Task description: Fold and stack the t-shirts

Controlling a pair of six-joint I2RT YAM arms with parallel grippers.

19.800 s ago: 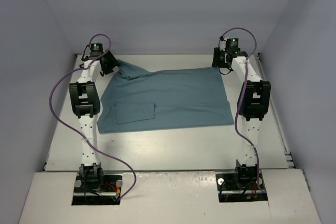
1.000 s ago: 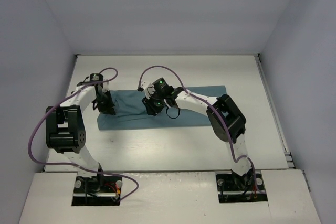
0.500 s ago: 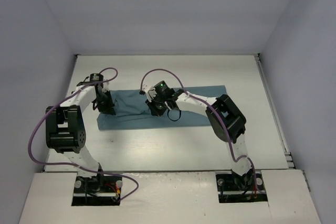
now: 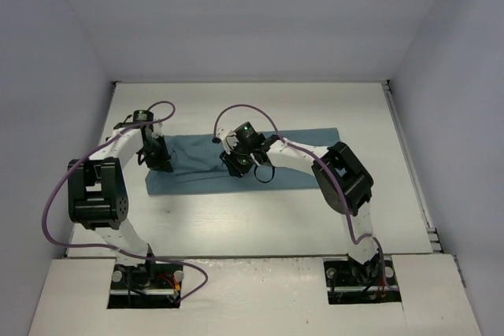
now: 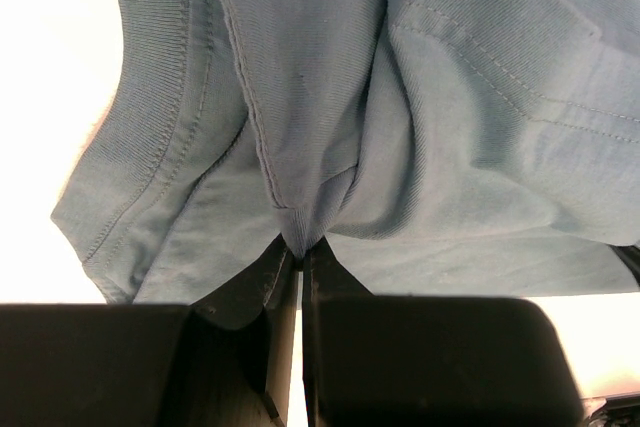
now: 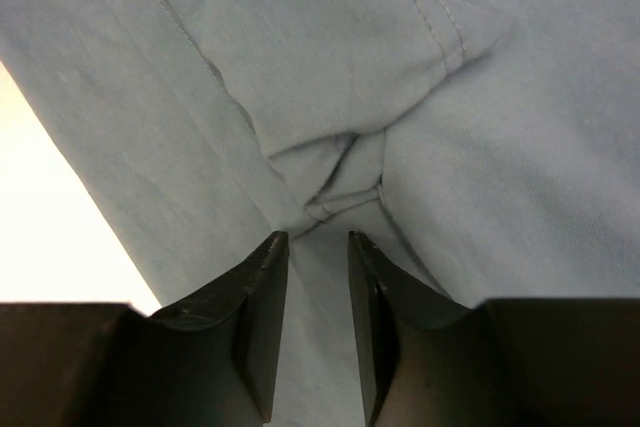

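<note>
Left gripper (image 5: 300,252) is clamped shut on a pinch of the t-shirt (image 4: 303,159). A gathered ridge of teal cloth rises straight out of its tips, close to the garment's left end. Right gripper (image 6: 318,247) reaches in from the right and sits over the middle of the cloth, jaws a narrow gap apart. Cloth shows through that gap, and a small pucker lies just ahead of the tips. It seems to hold nothing, though I cannot tell from this angle whether the tips press on the cloth.

The shirt lies on the table (image 4: 260,222) as a long narrow band at mid-depth, its long axis running left to right. Both grippers work on its left half. The right half stretches away flat, touched by neither.

My guess is that the next fold goes across the band, one end over the other. The held end has all the rest of the cloth to its right, and the right arm is the nearer one to the free end.

Beyond the far hem, pale tabletop runs back to the wall.
</note>
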